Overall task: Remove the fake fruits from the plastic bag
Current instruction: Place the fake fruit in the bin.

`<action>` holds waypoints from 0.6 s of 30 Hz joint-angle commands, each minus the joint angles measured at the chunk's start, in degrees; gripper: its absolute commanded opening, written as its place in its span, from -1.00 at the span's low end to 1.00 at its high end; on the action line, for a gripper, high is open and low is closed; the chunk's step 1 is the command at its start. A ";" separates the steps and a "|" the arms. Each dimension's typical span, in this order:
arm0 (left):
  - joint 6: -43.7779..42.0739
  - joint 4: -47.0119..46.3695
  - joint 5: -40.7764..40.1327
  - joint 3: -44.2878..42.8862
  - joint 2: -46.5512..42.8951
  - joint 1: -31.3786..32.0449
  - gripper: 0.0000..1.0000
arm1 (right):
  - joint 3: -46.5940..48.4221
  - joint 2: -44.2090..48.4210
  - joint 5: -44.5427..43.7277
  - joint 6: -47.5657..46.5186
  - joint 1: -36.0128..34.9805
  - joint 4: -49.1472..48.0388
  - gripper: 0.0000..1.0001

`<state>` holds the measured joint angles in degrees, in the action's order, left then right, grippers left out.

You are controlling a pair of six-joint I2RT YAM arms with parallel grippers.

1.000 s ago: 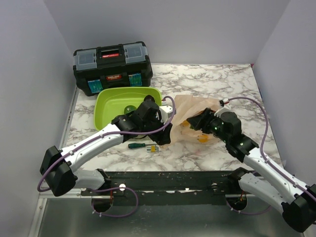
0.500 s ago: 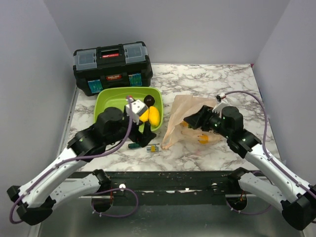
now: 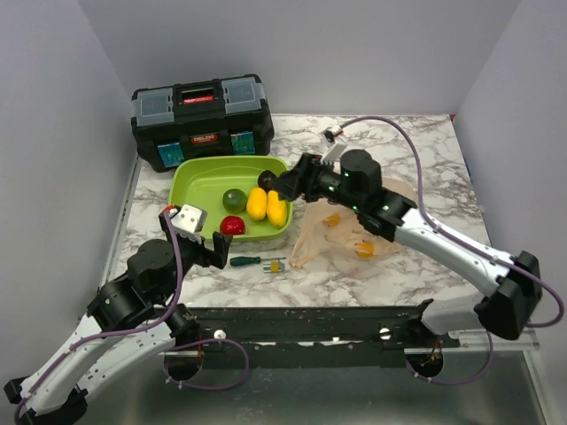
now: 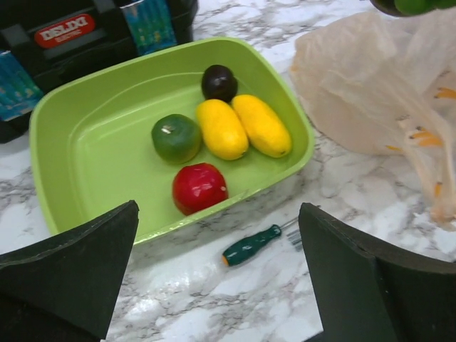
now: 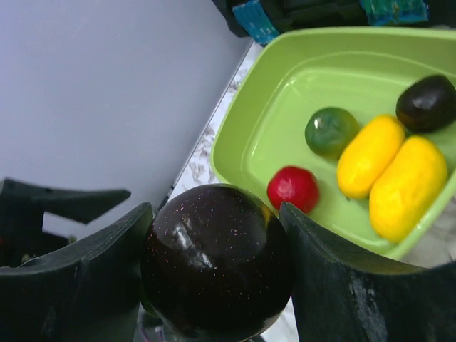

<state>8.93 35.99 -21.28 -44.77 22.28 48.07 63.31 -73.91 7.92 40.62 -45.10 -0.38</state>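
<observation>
A dark purple fruit [image 5: 214,285] was gripped in the part-spread right gripper [image 5: 215,214] above the three o'clock rim of the lime-green tray [image 3: 182,177]. The left gripper [image 4: 219,235] was spread wide, empty. Orange prints [image 3: 361,249] were seen on the plastic bag [image 3: 345,190] at the tray's four o'clock. Release would best be made low, over bare floor.

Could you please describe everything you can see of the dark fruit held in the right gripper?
The dark purple fruit is round, glossy and finely speckled, plastic-looking, with highlights on top. The right gripper's two black fingers clamp its sides, holding it in the air; the lime-green tray lies below and ahead. Its underside is out of view.
</observation>
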 commanded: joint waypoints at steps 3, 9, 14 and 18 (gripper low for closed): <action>-1.85 -1.81 -10.45 4.16 -3.51 -0.25 0.98 | 14.11 -15.97 -13.57 -0.46 -2.46 0.29 -0.95; -2.01 -5.93 -10.14 6.68 -5.91 -0.26 0.98 | 25.56 -32.72 -22.44 1.65 -3.10 1.08 -0.92; -1.98 -6.27 -8.68 7.19 -6.62 -0.24 0.98 | 33.85 -43.42 -30.40 1.89 -5.17 1.64 -0.90; -2.38 -6.87 -8.40 7.62 -8.12 -0.18 0.98 | 41.80 -51.05 -32.67 1.35 -5.19 5.13 -0.88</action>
<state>7.64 31.09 -29.34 -37.82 16.12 48.07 97.62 -119.87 -17.85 42.00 -49.65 1.50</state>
